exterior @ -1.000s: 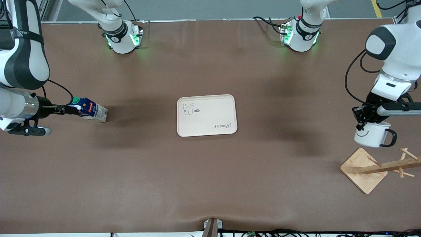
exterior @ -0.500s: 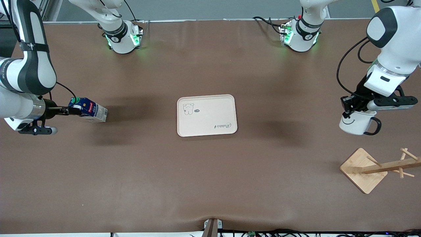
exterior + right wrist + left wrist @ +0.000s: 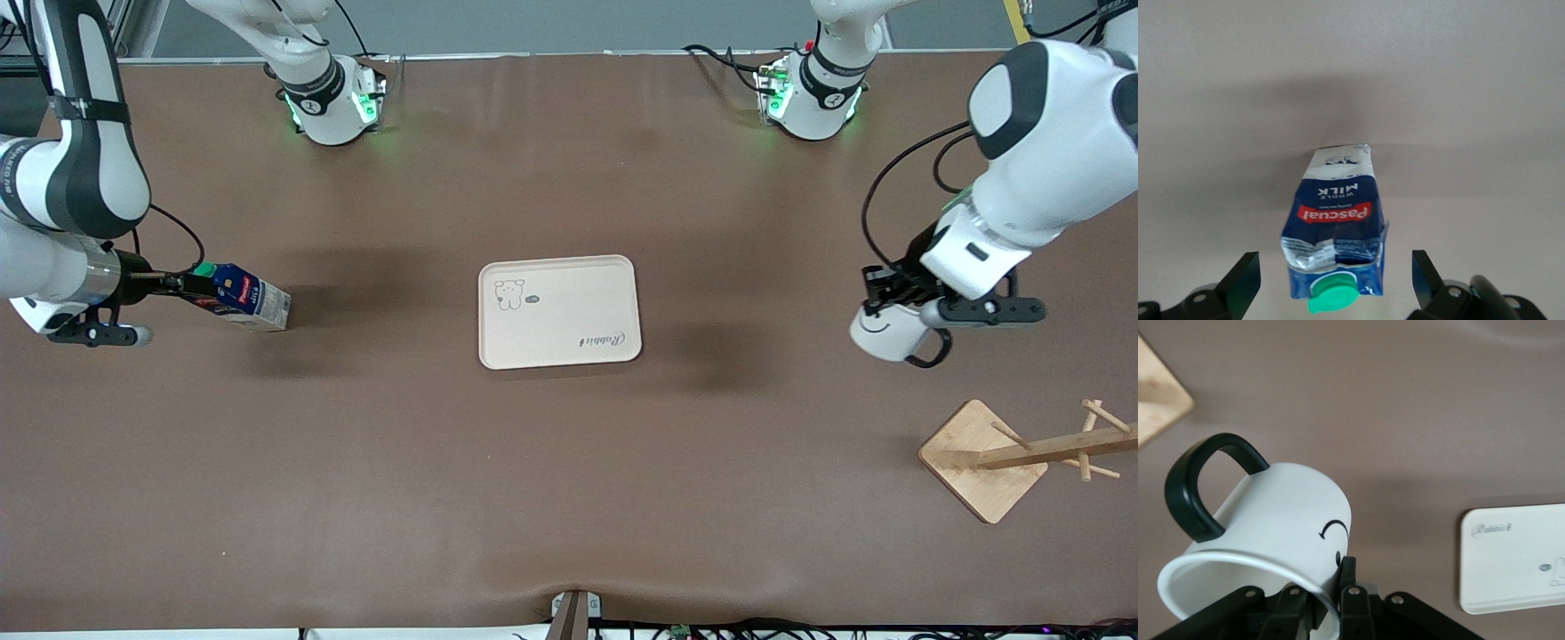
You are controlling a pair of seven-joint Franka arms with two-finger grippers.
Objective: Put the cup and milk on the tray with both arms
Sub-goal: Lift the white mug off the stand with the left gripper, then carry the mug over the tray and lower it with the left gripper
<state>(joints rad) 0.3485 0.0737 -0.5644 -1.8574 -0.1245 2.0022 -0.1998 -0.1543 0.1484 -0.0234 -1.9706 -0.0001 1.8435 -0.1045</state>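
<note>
The cream tray (image 3: 560,333) lies at the table's middle and also shows in the left wrist view (image 3: 1511,573). My left gripper (image 3: 877,302) is shut on the rim of the white smiley cup (image 3: 883,333), one finger inside and one outside (image 3: 1328,600). It holds the cup (image 3: 1291,513) tilted in the air over bare table between the tray and the wooden stand. The blue milk carton (image 3: 249,300) stands at the right arm's end of the table. My right gripper (image 3: 182,284) is open over it, its fingers (image 3: 1245,283) wide apart on either side of the carton's (image 3: 1335,233) capped top without touching it.
A wooden mug stand with a square base (image 3: 982,458) and pegs stands at the left arm's end, nearer to the front camera than the cup; its corner shows in the left wrist view (image 3: 1158,400). Brown mat covers the table.
My left arm has carried the cup from above the wooden stand toward the tray. My right hand has shifted slightly at the milk; the carton has not moved.
</note>
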